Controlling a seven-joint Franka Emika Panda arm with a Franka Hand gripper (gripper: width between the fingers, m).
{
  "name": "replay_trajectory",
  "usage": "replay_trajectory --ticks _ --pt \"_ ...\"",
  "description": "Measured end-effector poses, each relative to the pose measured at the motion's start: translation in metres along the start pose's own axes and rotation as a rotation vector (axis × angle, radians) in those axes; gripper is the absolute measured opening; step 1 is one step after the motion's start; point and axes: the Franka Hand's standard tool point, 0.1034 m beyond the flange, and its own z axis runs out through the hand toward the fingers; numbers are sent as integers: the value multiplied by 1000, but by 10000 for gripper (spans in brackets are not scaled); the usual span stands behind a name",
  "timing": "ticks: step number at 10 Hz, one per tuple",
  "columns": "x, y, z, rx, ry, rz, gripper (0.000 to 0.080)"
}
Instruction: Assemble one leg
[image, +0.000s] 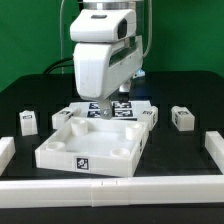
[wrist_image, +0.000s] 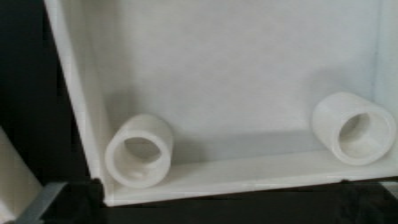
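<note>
Gripper (image: 103, 107) sits over the far half of the tray (image: 60, 155), tips well above its floor. The jaws are spread. Wrist view shows no leg between them, only the tray floor (wrist_image: 214, 80) and two round corner sockets (wrist_image: 139, 150) (wrist_image: 356, 128), both empty.

Outward from there: marker board (image: 122, 108) lies just behind the gripper. One leg (image: 27, 122) lies on the table (image: 30, 95) at the exterior view's left, well apart from the tray. Another leg (image: 182, 118) lies at that view's right, also apart. Neither is touched.

Judged step: early, with the arm at the tray and no leg fetched or seated.

Next move likely calls for lowering the open gripper onto the tray's far wall. A leg later has to be carried upright over a socket. Alignment there looks tight, and a tilted leg would catch the socket rim.
</note>
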Motion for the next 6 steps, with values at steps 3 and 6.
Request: replay_trajectory --ticks 3,6 --pt "-29 -52 33 -34 28 -60 650" --pt "-41 -83 71 -15 35 -47 650"
